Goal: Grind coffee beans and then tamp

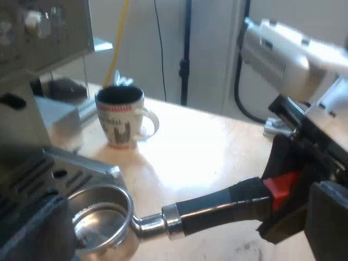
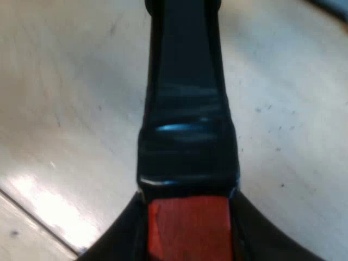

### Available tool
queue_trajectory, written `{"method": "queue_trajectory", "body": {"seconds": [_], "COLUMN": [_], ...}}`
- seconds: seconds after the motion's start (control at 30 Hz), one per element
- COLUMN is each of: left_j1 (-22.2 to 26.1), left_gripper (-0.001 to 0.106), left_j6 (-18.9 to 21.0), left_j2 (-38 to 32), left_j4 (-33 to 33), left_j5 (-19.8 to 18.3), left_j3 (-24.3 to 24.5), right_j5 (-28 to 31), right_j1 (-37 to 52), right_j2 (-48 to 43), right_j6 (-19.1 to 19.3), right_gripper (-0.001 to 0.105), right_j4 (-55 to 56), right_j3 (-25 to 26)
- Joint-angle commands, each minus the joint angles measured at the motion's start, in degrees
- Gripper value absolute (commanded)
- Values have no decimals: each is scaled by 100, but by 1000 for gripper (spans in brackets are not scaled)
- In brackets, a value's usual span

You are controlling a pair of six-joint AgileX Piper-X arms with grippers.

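The left pincer (image 1: 182, 231) hangs spread wide over the desk (image 1: 217, 147), its near fingers (image 1: 32, 234) far apart and gripping nothing. One finger is by the foot of the coffee machine (image 1: 32, 109) and the other is out by the far end of the holder (image 1: 163, 220). The holder lies between them. Its round metal bowl (image 1: 100, 217) sits just at the machine's slotted tray (image 1: 60, 174), with bare shiny metal showing inside. I cannot tell whether the bowl rests on the desk or is held just above it. A white mug (image 1: 120, 119) with a red band stands upright on the desk beside the machine, apart from the holder. The holder's dark handle (image 1: 223, 206) runs away from the machine to its red end (image 1: 283, 187), where the right pincer (image 1: 287, 193) has it. In the right wrist view, that pincer's black fingers (image 2: 122, 239) are pressed against both sides of the red end, pinching it, and the handle stretches away from them above the pale desk.
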State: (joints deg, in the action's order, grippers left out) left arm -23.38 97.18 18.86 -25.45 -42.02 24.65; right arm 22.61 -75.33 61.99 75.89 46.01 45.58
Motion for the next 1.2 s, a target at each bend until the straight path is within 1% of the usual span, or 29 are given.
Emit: {"method": "queue_trajectory", "body": {"seconds": [0.03, 0.07, 0.1, 0.13, 0.17, 0.2, 0.27, 0.3, 0.47, 0.57, 0.67, 0.77, 0.87, 0.93, 1.0, 1.03, 1.07, 1.1, 1.13, 1.17, 1.2], "left_j1": [-130, -224, -289, -424, -557, -620, -812, -872, -1083, -1087, -1087, -1087, -1087, -1087, -1087, -1087, -1087, -1087, -1087, -1087, -1087], "left_gripper": [87, 87, 87, 87, 87, 87, 87, 87, 87, 87, 87, 87, 87, 87, 87, 87, 87, 87, 87, 87, 87], "left_j6": [-193, -318, -365, -373, -372, -372, -372, -372, -372, -372, -372, -372, -372, -372, -372, -372, -372, -372, -372, -372, -372], "left_j2": [198, 269, 317, 447, 553, 621, 920, 1027, 1716, 2092, 2438, 2662, 2787, 2827, 2837, 2836, 2836, 2836, 2836, 2836, 2836], "left_j4": [-413, -481, -520, -564, -614, -643, -683, -682, -682, -587, -485, -388, -383, -383, -383, -383, -383, -383, -383, -383, -383], "left_j5": [276, 359, 418, 544, 726, 847, 1268, 1337, 1942, 1990, 1996, 1996, 2009, 2115, 2217, 2229, 2229, 2229, 2229, 2229, 2229], "left_j3": [50, 50, 50, 50, 50, 50, 50, 50, 50, 50, 50, 50, 50, 50, 50, 50, 50, 50, 50, 50, 50], "right_j5": [111, 89, -4, -39, -65, -65, -74, -77, -77, -63, -65, -65, -65, -109, -148, -214, -290, -317, -344, -343, -357], "right_j1": [13, 13, 13, 30, 49, 49, 46, 46, 46, 46, 46, 46, 46, 46, 46, 46, 46, 46, 46, 46, 46], "right_j2": [-66, -66, -49, 37, 90, 122, 248, 300, 590, 852, 1111, 1325, 1475, 1518, 1517, 1517, 1517, 1517, 1517, 1517, 1517], "right_j6": [112, 142, 183, 198, 198, 198, 198, 198, 198, 6, -160, -160, -289, -302, -383, -421, -419, -419, -419, -419, -419], "right_gripper": [0, 0, 0, 0, 0, 0, 0, 0, 0, 0, 0, 0, 0, 0, 3, 10, 20, 27, 41, 53, 61], "right_j4": [-517, -583, -785, -995, -1082, -1147, -1446, -1559, -2164, -2423, -2440, -2440, -2440, -2427, -2414, -2402, -2380, -2349, -2263, -2163, -2103], "right_j3": [-297, -368, -569, -796, -892, -925, -1097, -1150, -1407, -1533, -1536, -1536, -1536, -1536, -1536, -1536, -1536, -1536, -1536, -1536, -1536]}}
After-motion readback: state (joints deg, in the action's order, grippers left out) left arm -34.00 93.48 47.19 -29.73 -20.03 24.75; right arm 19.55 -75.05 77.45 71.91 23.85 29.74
